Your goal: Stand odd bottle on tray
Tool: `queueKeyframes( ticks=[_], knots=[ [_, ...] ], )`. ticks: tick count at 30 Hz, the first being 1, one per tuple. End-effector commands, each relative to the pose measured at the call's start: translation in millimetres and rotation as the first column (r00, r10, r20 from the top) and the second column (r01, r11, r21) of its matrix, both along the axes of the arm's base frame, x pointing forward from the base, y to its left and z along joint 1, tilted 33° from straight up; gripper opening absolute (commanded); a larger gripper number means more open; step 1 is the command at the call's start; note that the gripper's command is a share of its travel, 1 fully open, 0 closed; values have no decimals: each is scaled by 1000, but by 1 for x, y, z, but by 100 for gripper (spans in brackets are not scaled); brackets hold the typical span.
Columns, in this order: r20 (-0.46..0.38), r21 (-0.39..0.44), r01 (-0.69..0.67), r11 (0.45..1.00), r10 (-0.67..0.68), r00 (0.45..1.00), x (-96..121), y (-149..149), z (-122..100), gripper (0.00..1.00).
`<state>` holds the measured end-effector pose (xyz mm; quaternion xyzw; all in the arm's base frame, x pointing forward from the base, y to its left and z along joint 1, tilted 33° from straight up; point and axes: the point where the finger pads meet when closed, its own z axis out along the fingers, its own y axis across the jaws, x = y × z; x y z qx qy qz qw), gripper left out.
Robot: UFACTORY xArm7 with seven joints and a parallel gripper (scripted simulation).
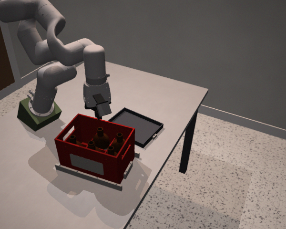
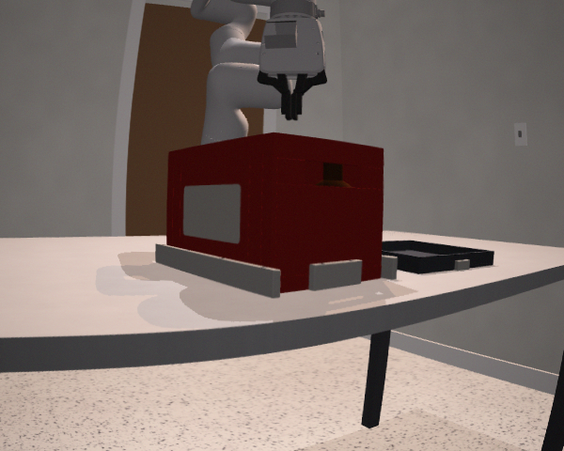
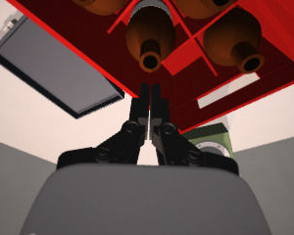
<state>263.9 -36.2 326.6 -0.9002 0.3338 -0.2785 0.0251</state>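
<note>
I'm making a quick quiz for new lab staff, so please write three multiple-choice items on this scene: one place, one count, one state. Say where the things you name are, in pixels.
1. Where are the bottles?
A) on the tray
B) in the crate
C) on the floor

2. How many bottle mouths show from the top?
A) three
B) four
C) five

3. How is the gripper?
A) shut on nothing
B) wide open
C) shut on a bottle

1 B: the bottles stand inside the red crate (image 1: 64,152) (image 2: 321,233) (image 3: 279,34).
2 C: five mouths show above the dividers.
3 A: the gripper's (image 1: 98,119) (image 2: 291,117) (image 3: 150,85) fingertips meet above the crate, no bottle between.
</note>
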Motion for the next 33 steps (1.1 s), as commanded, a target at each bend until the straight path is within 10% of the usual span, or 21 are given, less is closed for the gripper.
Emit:
queueKeyframes(
  ticks=[1,15,33],
  knots=[
    [3,-1,0,1000,0,1000,0,0,2,0],
    [3,-1,-1,1000,1,1000,1,0,2,0],
    [4,-1,0,1000,0,1000,78,-75,62,0]
  ],
)
